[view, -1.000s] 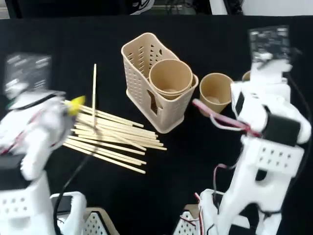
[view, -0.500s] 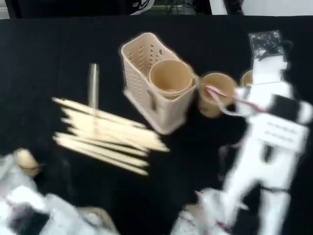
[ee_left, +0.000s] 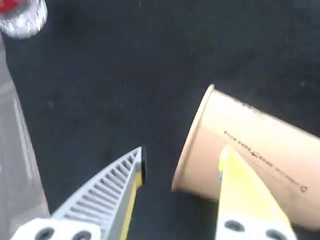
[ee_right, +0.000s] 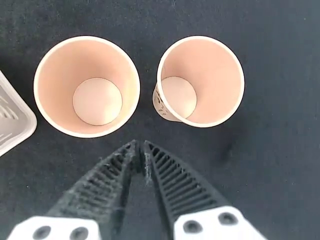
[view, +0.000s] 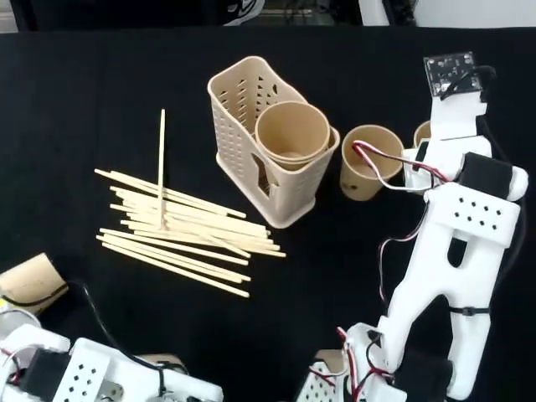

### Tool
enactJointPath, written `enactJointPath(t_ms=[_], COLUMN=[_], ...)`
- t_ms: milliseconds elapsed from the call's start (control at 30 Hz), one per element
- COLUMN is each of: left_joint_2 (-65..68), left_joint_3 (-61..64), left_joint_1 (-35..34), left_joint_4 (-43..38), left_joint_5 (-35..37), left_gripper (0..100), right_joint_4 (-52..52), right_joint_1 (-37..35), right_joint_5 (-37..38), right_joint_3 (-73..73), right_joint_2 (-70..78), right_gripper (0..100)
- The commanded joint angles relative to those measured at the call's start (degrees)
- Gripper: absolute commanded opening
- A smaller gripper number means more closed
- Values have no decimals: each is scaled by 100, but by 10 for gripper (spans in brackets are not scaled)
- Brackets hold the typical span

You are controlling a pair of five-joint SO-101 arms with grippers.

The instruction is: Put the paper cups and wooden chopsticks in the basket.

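A beige slotted basket point(view: 243, 126) stands mid-table with stacked paper cups point(view: 291, 132) inside. Two more paper cups stand upright right of it point(ee_right: 86, 86) point(ee_right: 201, 81); my right gripper point(ee_right: 140, 146) hangs shut just short of the gap between them. In the high view the nearer cup point(view: 368, 159) is plain and the other point(view: 421, 131) is half hidden by the right arm point(view: 465, 209). Wooden chopsticks point(view: 184, 230) lie piled left of the basket. Another cup point(ee_left: 250, 145) lies on its side at the front left point(view: 33, 283). My left gripper point(ee_left: 182, 152) is open at its rim, the yellow finger point(ee_left: 240, 185) over its wall.
One chopstick point(view: 161, 167) lies crosswise over the pile, pointing away. The basket's corner point(ee_right: 12, 120) sits close beside the left cup. The left arm's base point(view: 84, 377) fills the front left corner; black tabletop point(view: 335, 276) lies in front of the basket.
The left arm pulled back from the chopsticks to the front left corner, uncovering the fallen cup. The right arm came down lower, over the two standing cups.
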Motion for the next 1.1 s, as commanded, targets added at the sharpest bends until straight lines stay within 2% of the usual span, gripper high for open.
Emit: enactJointPath(t_ms=[0,233,400,467,567,700,800,933,1067], left_joint_2=[0,88,-18,-132,-299,-431,-466,-431,-431], left_joint_3=[154,1314,1235,1130,796,286,-75,-927,-1789], left_joint_1=[391,1033,1279,1455,1807,2554,2949,2484,1024], left_joint_4=[-413,-1723,-1336,-949,-211,598,818,923,1178], left_joint_5=[325,457,413,149,-334,-396,-299,-229,-229], left_gripper=[251,248,246,246,245,245,245,249,250], right_joint_4=[-105,-97,-105,-105,-105,-105,-88,-88,-97], right_joint_1=[70,70,70,70,70,70,70,70,70], right_joint_5=[44,35,0,0,0,0,0,0,0], right_joint_3=[-40,-31,-40,-40,-48,-48,-48,-48,-31], right_joint_2=[-4,-40,-40,-40,-40,-40,-40,-40,-40], right_gripper=[15,15,14,14,14,14,14,14,14])
